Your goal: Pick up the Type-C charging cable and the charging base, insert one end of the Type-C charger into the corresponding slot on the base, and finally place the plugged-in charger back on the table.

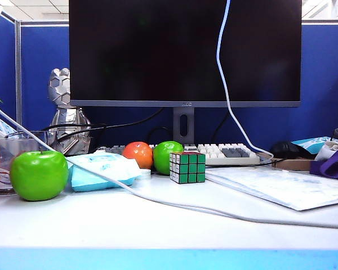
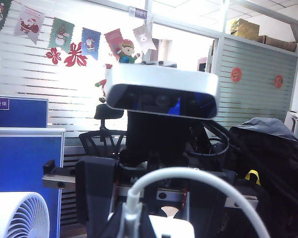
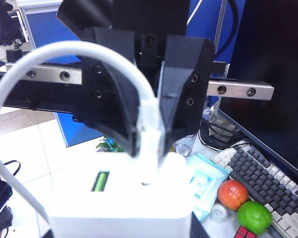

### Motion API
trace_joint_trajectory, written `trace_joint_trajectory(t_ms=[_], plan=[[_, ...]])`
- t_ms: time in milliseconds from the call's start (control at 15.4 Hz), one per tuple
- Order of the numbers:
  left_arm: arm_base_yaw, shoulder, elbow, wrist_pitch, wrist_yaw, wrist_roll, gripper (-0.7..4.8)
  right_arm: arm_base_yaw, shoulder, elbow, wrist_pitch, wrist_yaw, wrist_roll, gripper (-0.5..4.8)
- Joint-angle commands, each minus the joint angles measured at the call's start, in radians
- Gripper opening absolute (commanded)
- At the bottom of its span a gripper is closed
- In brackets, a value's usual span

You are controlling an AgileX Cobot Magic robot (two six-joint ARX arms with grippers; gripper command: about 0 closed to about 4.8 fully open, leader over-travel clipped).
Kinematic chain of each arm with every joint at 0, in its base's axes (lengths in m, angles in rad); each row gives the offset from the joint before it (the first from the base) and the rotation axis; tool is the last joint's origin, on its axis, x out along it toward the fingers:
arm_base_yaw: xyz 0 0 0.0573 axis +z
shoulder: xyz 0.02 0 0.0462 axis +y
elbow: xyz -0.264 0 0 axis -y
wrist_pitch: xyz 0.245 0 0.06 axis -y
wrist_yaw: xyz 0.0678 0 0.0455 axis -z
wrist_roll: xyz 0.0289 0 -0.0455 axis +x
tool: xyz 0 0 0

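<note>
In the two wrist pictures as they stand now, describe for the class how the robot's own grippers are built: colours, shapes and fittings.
The right gripper has two matte black, wedge-shaped fingers with small round screw holes, sliding on a silver metal rail with bolts. The left gripper shows similar black angular parts and a silver rail. Behind it sits the other arm's camera: a silver bar with a dark glossy front.

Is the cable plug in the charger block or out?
In. In the right wrist view the cable plug, held by the other gripper, meets the charger block at its top face.
</note>
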Motion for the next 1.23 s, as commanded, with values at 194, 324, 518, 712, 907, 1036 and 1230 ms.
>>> trace_joint_trajectory(t_ms=[194,324,518,712,907,1036,1230], plan=[[-0.009,0.013,-0.032,-0.069,0.127,0.071,-0.06,0.001,-0.01,0.016,0.223,-0.005,0.003,-0.01],[-0.009,0.013,-0.032,-0.077,0.128,0.071,-0.06,0.001,-0.01,0.016,0.235,-0.005,0.006,-0.01],[-0.009,0.013,-0.032,-0.08,0.14,0.071,-0.06,0.001,-0.01,0.016,0.257,-0.005,0.01,-0.01],[-0.009,0.013,-0.032,-0.113,0.15,0.085,-0.06,0.001,-0.01,0.016,0.268,-0.005,0.01,-0.01],[-0.009,0.013,-0.032,-0.122,0.15,0.098,-0.06,0.001,-0.01,0.016,0.266,-0.005,0.01,-0.01],[-0.009,0.013,-0.032,-0.122,0.149,0.096,-0.06,0.001,-0.01,0.016,0.265,-0.005,0.01,-0.01],[-0.009,0.013,-0.031,-0.122,0.148,0.089,-0.05,0.001,-0.01,0.016,0.264,-0.005,0.01,-0.01]])
